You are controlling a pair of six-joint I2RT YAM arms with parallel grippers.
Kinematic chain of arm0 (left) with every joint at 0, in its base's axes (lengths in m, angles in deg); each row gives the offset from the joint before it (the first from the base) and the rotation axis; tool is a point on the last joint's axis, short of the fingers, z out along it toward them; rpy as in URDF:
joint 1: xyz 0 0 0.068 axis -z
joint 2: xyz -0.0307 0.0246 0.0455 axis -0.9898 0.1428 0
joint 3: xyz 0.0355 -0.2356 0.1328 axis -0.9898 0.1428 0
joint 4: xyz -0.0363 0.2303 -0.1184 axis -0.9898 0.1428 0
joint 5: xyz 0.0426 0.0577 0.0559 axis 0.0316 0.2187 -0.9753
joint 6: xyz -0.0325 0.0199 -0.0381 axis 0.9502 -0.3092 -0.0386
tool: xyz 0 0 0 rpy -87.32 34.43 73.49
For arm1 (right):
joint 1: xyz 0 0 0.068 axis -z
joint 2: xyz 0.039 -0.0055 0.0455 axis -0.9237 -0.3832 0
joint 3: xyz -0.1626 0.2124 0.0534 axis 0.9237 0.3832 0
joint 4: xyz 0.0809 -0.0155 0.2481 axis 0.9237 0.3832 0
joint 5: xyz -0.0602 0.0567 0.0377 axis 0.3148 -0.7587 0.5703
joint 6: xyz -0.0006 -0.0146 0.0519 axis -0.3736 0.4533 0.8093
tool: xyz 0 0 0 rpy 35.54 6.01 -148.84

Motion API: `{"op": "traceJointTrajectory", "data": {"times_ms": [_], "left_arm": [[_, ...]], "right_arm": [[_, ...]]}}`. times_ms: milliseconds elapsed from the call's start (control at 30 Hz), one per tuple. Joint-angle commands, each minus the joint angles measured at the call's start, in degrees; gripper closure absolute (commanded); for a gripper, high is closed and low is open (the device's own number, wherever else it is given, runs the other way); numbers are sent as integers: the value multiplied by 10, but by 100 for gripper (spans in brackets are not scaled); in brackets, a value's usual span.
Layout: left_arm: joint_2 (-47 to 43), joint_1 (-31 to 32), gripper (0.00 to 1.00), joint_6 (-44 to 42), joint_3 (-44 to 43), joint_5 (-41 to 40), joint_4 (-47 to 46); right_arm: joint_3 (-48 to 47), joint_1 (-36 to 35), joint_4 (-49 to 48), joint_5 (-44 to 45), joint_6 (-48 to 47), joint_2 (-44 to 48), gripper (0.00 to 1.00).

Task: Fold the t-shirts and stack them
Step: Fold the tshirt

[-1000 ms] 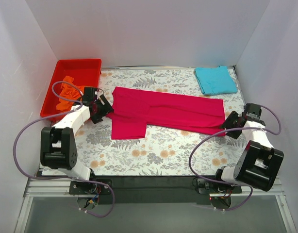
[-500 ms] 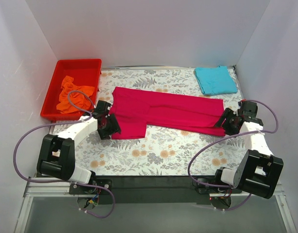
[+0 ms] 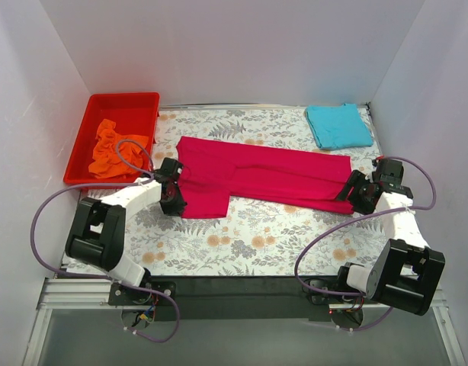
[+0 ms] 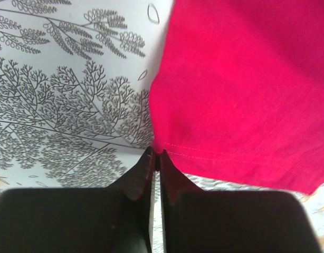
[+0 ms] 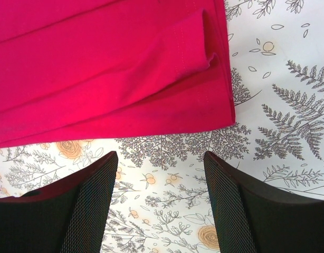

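Crimson-pink t-shirt [image 4: 241, 84] corner pinched by left tool [image 4: 155, 154]: wrist view only.

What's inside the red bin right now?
A crumpled orange t-shirt lies in the red bin, toward its near end. The far part of the bin's floor shows bare red. Whatever might lie under the shirt is covered.
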Motion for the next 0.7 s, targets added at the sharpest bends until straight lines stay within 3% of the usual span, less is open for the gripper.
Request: {"op": "traceJointTrajectory", "data": {"times_ms": [0, 267, 667], "left_arm": [[11, 4, 100, -2, -43, -26, -17], [73, 4, 100, -11, -222, -17, -27], [262, 3, 100, -26, -470, 28, -46]], "right_arm": [[-26, -4, 3, -8, -8, 5, 38], [-29, -25, 6, -16, -14, -2, 38], [-36, -39, 24, -18, -30, -16, 31]]}}
